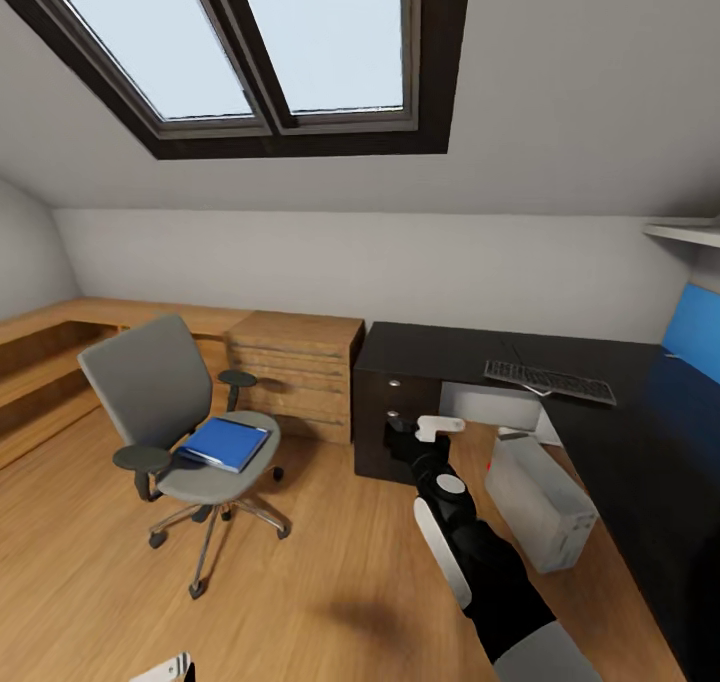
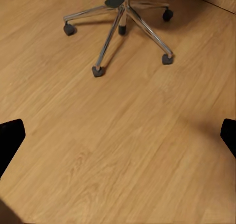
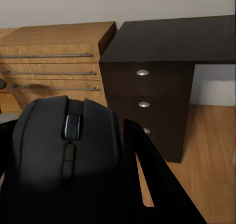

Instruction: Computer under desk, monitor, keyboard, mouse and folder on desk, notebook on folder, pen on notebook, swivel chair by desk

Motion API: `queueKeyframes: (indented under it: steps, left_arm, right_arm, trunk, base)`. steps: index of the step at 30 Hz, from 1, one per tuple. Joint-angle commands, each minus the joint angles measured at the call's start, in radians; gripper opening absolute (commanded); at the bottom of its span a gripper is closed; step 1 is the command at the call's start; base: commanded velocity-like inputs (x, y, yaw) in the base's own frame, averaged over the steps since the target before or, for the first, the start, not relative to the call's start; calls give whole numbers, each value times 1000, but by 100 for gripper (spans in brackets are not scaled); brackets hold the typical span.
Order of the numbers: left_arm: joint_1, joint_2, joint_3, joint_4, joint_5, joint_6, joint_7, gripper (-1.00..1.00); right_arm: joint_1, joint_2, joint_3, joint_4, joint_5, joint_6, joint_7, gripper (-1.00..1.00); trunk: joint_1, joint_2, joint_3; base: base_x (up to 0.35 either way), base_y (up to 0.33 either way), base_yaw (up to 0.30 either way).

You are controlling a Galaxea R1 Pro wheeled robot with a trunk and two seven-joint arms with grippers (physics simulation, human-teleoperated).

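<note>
My right gripper (image 1: 403, 436) is shut on the black mouse (image 3: 66, 140) and held above the floor in front of the black desk's (image 1: 450, 347) drawers (image 3: 143, 104). The keyboard (image 1: 549, 382) lies on the desk top. On the floor in the desk's nook sits the silver-grey computer (image 1: 540, 502). The grey swivel chair (image 1: 160, 392) stands to the left, apart from the desk, with the blue folder (image 1: 226, 443) flat on its seat. My left gripper (image 2: 118, 135) hangs open over bare floor near the chair's chrome base (image 2: 120, 22). Monitor, notebook and pen are out of view.
A light wooden chest of drawers (image 1: 295, 372) stands between chair and desk, against the back wall. A low wooden bench (image 1: 40, 352) runs along the left. A blue panel (image 1: 695, 327) backs the desk on the right. Skylights sit in the sloped ceiling.
</note>
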Motion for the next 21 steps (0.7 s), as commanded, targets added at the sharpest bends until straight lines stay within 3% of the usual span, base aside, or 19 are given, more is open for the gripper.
queueKeyframes:
  steps: [1,21]
  left_arm:
    - [0,1,-8,-1,6,-8,6,100]
    - [0,1,-8,-2,3,-8,7,100]
  right_arm:
    - [2,-4,2,-4,-10,3,-11,-100]
    - [2,-4,0,-2,-8,1,-13,-100]
  trunk:
    - [-3,7,2]
    - [-80,147,65]
  base:
    - [320,114,0]
    - [320,15,0]
